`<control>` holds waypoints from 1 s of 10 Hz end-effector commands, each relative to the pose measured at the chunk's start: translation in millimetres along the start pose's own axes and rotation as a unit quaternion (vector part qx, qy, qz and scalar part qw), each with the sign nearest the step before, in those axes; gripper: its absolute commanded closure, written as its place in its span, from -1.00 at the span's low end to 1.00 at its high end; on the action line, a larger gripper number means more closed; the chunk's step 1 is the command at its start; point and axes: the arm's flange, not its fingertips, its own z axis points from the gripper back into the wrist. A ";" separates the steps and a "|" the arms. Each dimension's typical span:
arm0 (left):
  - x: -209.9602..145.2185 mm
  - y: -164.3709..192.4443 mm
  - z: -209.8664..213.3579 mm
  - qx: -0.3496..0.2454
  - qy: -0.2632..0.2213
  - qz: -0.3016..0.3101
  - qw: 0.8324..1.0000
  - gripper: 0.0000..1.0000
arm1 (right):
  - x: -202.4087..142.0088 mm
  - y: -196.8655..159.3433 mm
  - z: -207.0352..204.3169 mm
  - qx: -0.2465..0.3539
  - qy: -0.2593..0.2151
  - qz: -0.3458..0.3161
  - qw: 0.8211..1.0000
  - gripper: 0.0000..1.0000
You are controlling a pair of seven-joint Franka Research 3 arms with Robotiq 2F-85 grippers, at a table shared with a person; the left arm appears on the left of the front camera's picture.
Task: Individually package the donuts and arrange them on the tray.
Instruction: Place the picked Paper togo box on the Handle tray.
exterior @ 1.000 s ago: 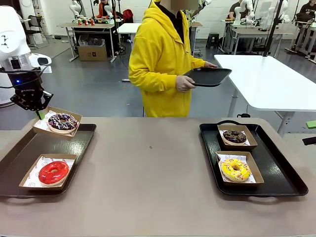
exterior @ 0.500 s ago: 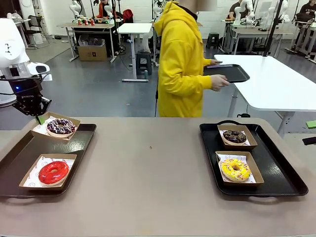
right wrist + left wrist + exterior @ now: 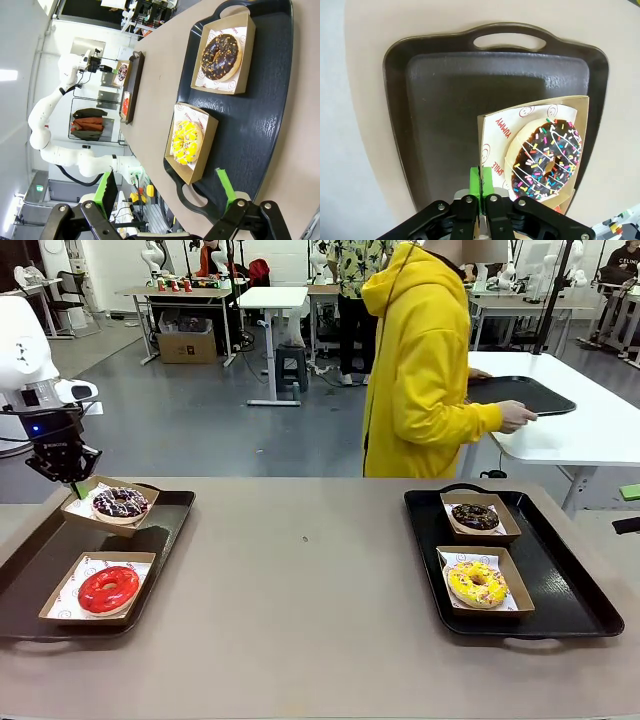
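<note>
- Pinching one corner of the box (image 3: 535,150), the left gripper (image 3: 480,186) holds the purple donut (image 3: 120,503) tilted over the left tray (image 3: 60,540); it could slide out.
- The right gripper (image 3: 167,192) hangs spread beside the right tray (image 3: 570,590), clear of trouble.

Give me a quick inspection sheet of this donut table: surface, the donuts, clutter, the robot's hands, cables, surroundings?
Surface: tan table with a dark tray at the left and one at the right.
Job's things: red donut boxed on the left tray; purple donut, in its box, held tilted over that tray's far edge; chocolate donut and yellow donut boxed on the right tray.
Clutter: nothing seen.
Grippers: left gripper shut on the purple donut's box; right gripper open, beside the right tray.
Cables: black cable along the left arm.
Surroundings: person in yellow setting a third tray on a white table.
</note>
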 end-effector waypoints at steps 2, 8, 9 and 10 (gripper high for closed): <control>13.6 6.0 -10.5 0.013 0.000 0.011 1.000 0.98 | -1.1 2.3 -1.2 0.001 0.002 -0.007 1.000 -1.00; 24.8 11.5 -25.3 0.040 -0.014 0.018 0.999 0.98 | -1.1 2.3 -1.2 0.001 0.002 -0.007 1.000 -1.00; 25.2 11.7 -25.9 0.040 -0.015 0.015 0.999 0.80 | -1.1 2.3 -1.2 0.001 0.002 -0.007 1.000 -1.00; 24.4 11.7 -25.0 0.037 -0.017 0.011 0.999 -0.20 | -1.1 2.3 -1.2 0.001 0.002 -0.007 1.000 -1.00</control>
